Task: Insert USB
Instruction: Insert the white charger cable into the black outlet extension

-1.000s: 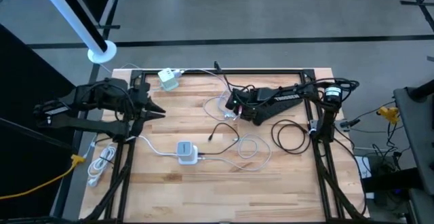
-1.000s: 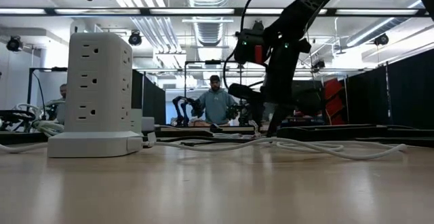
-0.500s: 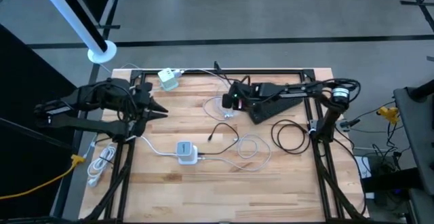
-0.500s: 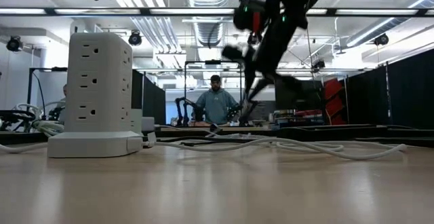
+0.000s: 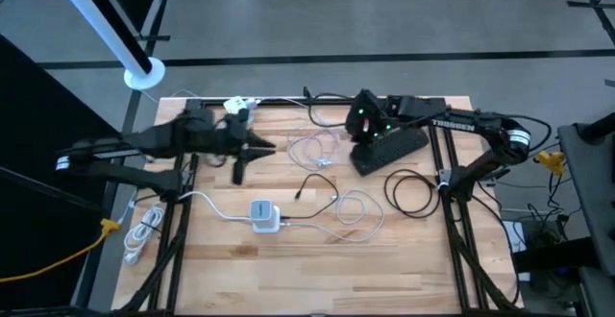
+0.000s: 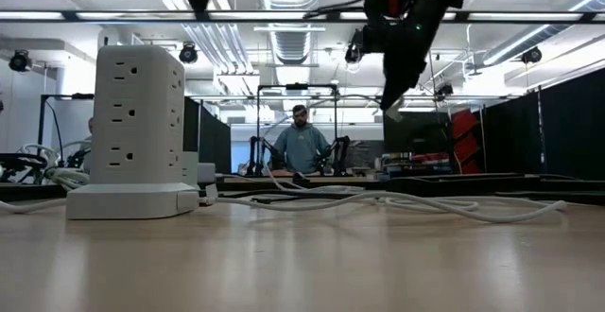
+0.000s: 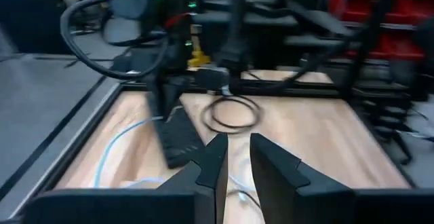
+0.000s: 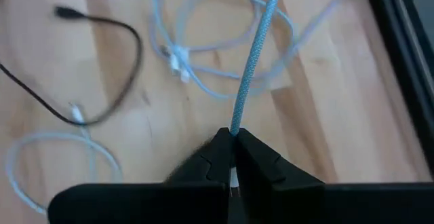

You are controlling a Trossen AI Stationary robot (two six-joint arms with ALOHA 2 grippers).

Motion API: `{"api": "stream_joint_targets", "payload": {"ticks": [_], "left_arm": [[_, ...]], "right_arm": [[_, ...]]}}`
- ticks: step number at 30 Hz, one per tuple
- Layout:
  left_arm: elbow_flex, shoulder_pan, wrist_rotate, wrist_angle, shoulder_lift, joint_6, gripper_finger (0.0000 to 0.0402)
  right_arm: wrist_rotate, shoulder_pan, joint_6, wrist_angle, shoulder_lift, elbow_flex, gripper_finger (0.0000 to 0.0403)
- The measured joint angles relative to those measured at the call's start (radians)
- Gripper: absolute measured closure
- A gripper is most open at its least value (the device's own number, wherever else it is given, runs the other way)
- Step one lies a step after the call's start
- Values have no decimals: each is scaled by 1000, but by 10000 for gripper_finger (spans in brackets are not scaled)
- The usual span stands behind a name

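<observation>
Now the right gripper (image 8: 232, 157) hangs above the far right part of the counter (image 5: 413, 269), its jaws pinched on a light blue braided cable (image 8: 254, 54) that trails down to a loose tangle of pale cable (image 5: 315, 148) on the wood. The step in hand looks like carrying that cable's plug toward a charging port, most likely on the white power tower (image 6: 139, 132) or the small white hub (image 5: 264, 215) at the counter's far edge. To do it well, the arm should lift slowly so the slack uncoils without dragging the neighbouring black cable (image 8: 102, 61), and keep the plug square to the port before pushing.

The left gripper (image 5: 258, 149) reaches out over the counter's far left half, jaws nearly together with a narrow gap and nothing between them; it could steady the socket block.

Only the right wrist view shows the pinch on the braid itself; from above, the gripper hides it. The overhead view alone gives the layout of hub, cables and black power strip (image 5: 389, 150). The low view shows the tower's sockets, and a person (image 6: 301, 145) in the room behind.
</observation>
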Motion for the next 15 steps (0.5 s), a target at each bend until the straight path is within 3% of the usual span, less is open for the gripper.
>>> {"api": "stream_joint_targets", "payload": {"ticks": [7, 15], "left_arm": [[10, 93, -46, 85, 178, -143, 355], [10, 154, -45, 72, 240, -178, 367]], "right_arm": [[-317, -142, -180, 114, 0, -28, 403], [-468, -243, -325, 208, 0, -30, 403]]}}
